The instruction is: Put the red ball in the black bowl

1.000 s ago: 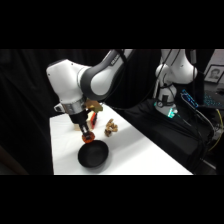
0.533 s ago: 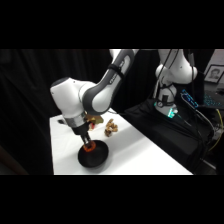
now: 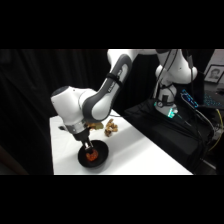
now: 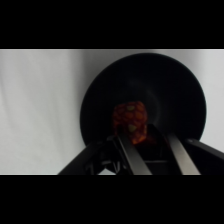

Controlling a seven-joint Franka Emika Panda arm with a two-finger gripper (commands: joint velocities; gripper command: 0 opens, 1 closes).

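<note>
The claw (image 4: 148, 142) reaches down into the black bowl (image 4: 175, 80), its two fingers (image 4: 176, 152) set either side of the red ball (image 4: 130, 121) and opening to let it go; in the wrist view the ball sits right at the fingertips, over the bowl's dark floor and inside its rim. From the side, the claw (image 3: 89, 150) is lowered into the black bowl (image 3: 101, 159) with the red ball (image 3: 91, 156) showing as an orange-red spot directly beneath it, within the bowl's outline; whether the ball touches the bowl's bottom cannot be told. The bowl lies straight under the claw on the white worktop (image 3: 130, 155), close to the worktop's near edge. Beyond the claw, a little farther back on the worktop and apart from the bowl, lies a brown lumpy object (image 3: 110, 128), with a tan thing just beside it half hidden behind the arm's wrist. The white arm (image 3: 100, 97) rises from the claw up and away toward its base (image 3: 172, 80) at the far side, where dark equipment with a small green light (image 3: 171, 113) stands beside the worktop.
</note>
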